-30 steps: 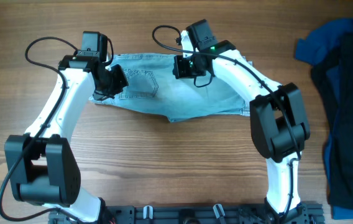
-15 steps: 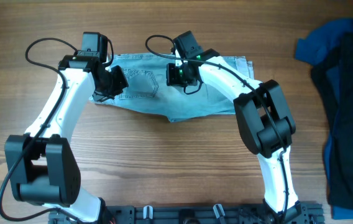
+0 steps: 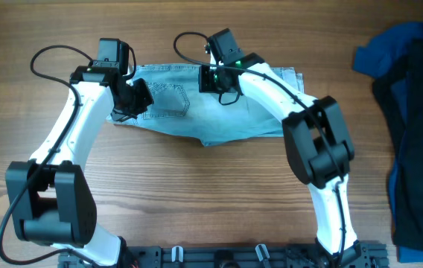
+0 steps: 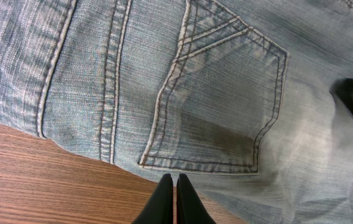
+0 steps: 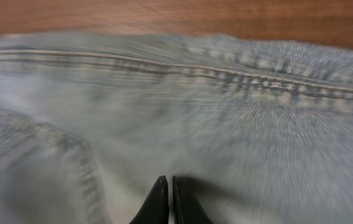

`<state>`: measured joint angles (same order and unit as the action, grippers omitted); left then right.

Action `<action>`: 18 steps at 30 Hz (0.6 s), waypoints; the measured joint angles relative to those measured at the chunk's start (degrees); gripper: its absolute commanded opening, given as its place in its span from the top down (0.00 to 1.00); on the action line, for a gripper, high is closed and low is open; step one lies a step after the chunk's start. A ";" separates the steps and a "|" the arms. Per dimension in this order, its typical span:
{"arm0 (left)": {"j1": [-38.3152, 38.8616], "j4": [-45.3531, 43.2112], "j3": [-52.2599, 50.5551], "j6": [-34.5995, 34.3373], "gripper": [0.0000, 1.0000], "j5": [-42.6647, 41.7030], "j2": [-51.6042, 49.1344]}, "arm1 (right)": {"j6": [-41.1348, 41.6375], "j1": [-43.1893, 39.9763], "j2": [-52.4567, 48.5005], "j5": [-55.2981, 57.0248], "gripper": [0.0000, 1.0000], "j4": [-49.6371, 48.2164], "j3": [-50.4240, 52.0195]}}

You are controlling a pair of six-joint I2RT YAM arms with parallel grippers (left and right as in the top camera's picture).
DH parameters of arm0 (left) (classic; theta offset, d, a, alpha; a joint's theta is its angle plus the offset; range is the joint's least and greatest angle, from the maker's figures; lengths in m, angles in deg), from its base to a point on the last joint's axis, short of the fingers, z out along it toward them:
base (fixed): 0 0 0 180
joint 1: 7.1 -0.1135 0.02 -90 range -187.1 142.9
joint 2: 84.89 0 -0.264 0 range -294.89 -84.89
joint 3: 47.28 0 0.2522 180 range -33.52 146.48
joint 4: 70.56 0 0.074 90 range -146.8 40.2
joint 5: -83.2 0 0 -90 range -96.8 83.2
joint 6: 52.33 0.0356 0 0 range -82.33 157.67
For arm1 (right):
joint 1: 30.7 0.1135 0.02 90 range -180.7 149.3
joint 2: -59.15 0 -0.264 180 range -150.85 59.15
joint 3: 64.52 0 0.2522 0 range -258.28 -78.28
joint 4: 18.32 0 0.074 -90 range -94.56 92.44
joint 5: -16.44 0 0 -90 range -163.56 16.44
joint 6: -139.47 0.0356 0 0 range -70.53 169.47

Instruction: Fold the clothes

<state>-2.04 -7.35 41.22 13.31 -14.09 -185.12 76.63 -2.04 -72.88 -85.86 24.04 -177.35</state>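
Note:
The light blue denim shorts [image 3: 234, 119] lie flat on the wooden table, waist to the left, with a stitched back pocket [image 4: 217, 106] facing up. My left gripper [image 3: 131, 110] is shut and empty. In the left wrist view its tips [image 4: 175, 180] sit at the near edge of the denim [image 4: 77, 74], just below the pocket. My right gripper [image 3: 221, 91] is shut and empty, over the far middle of the shorts. The right wrist view is blurred and shows its tips [image 5: 166, 182] just above the denim [image 5: 238, 118], near a stitched seam.
A heap of royal-blue and black garments [image 3: 409, 112] lies at the far right of the table. Bare wood [image 3: 196, 193] runs along the front of the shorts. Both arms arch over the shorts from the near edge.
My right gripper has moved left and slightly toward the far edge over the shorts. The left arm and the shorts have not moved.

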 measured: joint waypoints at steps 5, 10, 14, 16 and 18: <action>0.00 0.02 0.00 0.00 0.96 0.00 0.00 | -0.28 -0.20 -1.70 0.39 0.96 -1.25 -0.55; 0.00 0.02 0.00 0.00 0.96 0.00 0.00 | -1.05 -0.26 -1.66 1.01 0.96 -1.62 -3.26; 0.00 0.00 0.00 0.00 0.96 0.00 0.00 | -1.07 -0.35 -1.57 3.02 0.96 -2.64 -4.09; 0.00 0.00 0.00 0.00 0.96 0.00 0.00 | -1.07 -0.35 -1.57 3.82 0.96 -3.89 -3.67; 0.00 -0.35 0.00 0.02 0.96 0.00 0.00 | -1.07 -0.35 -1.60 4.48 0.96 -4.31 -3.17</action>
<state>-2.04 -7.70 41.22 13.33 -14.09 -185.12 75.56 -2.39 -74.47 -81.38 19.73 -180.52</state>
